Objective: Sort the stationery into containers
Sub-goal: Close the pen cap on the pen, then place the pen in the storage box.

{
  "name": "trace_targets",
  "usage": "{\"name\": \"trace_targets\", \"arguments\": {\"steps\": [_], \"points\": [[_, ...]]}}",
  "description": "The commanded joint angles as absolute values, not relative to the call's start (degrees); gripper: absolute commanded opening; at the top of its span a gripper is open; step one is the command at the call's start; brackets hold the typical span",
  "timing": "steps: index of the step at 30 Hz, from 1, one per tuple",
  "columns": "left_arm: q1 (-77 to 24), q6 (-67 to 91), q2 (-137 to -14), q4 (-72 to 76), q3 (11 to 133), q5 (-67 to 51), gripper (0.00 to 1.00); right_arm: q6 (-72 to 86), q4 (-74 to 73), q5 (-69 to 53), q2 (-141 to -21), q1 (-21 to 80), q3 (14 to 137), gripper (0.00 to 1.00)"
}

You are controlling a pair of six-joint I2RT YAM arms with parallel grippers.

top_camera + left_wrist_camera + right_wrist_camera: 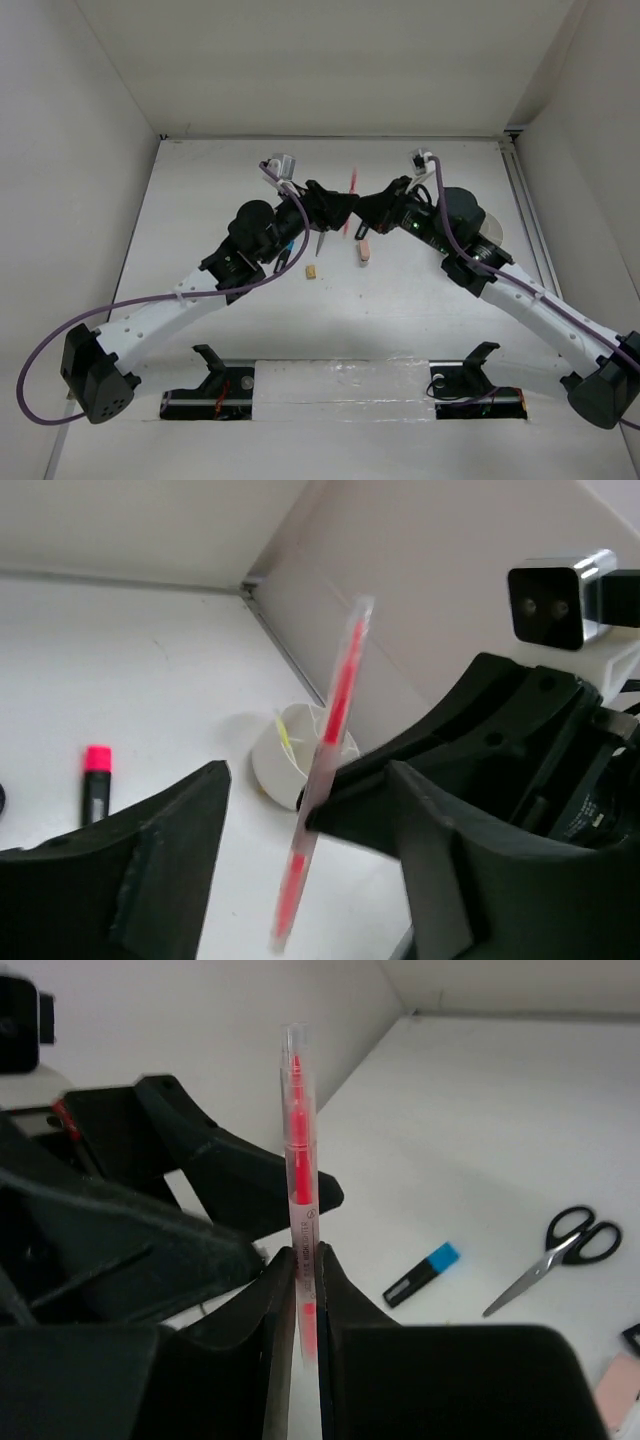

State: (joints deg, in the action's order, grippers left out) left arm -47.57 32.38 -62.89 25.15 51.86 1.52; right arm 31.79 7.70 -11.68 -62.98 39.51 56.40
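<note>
My right gripper (pixel 305 1260) is shut on the thin red pen (pixel 298 1140) and holds it upright above the table; the pen also shows in the top view (pixel 350 195). My left gripper (pixel 308 790) is open, with its jaws wide apart on either side of the pen (pixel 330 730) and not touching it. The two grippers meet tip to tip at mid-table (pixel 355 210). The round white tub (pixel 275 765) stands to the right of them with the pale yellow stick (pixel 285 735) inside. The scissors (pixel 560 1250), the blue-capped marker (pixel 422 1273) and the pink-capped marker (pixel 95 780) lie on the table.
A tan eraser (pixel 313 271) and a pink eraser (pixel 364 250) lie just in front of the grippers. The white walls close in at the back and both sides. In the top view the tub (pixel 492 225) is mostly hidden behind my right arm.
</note>
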Motion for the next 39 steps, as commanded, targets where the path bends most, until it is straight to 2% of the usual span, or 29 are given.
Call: {"name": "trace_targets", "arguments": {"steps": [1, 2, 3, 10, 13, 17, 19, 24, 33, 39], "points": [[-48.9, 33.5, -63.0, 14.4, 54.6, -3.3, 0.64, 30.1, 23.1, -5.5, -59.7, 38.7, 56.6, 0.0], [-48.9, 34.0, -63.0, 13.4, 55.4, -2.2, 0.75, 30.1, 23.1, -5.4, -59.7, 38.7, 55.8, 0.0], [-48.9, 34.0, -62.3, 13.4, 56.8, -0.7, 0.99, 29.4, 23.1, -4.6, -59.7, 38.7, 55.8, 0.0], [-48.9, 35.1, -57.4, 7.7, 62.2, 7.5, 0.99, 21.9, 19.3, -0.8, -60.4, 35.1, 52.7, 0.0], [-48.9, 37.2, -56.6, -1.8, 65.4, 14.3, 0.99, 15.1, 17.3, 2.0, -56.8, 31.6, 50.5, 0.0], [-48.9, 38.9, -54.2, -15.5, 67.1, 26.2, 0.99, 7.4, 10.2, 13.2, -53.8, 28.8, 48.5, 0.0], [-48.9, 39.6, -52.9, -19.6, 66.3, 27.7, 0.99, 7.4, 6.3, 20.8, -52.8, 27.0, 48.5, 0.0], [-48.9, 38.6, -48.7, -20.2, 60.3, 25.3, 0.99, 7.3, 7.8, 26.6, -46.0, 24.0, 40.9, 0.0], [-48.9, 36.7, -47.9, -17.8, 56.9, 18.9, 0.99, 5.5, 8.3, 34.7, -46.0, 19.4, 37.1, 0.0], [-48.9, 36.7, -47.2, -16.6, 54.2, 16.3, 0.99, 9.1, 7.8, 32.0, -49.7, 16.1, 36.6, 0.0]]}}
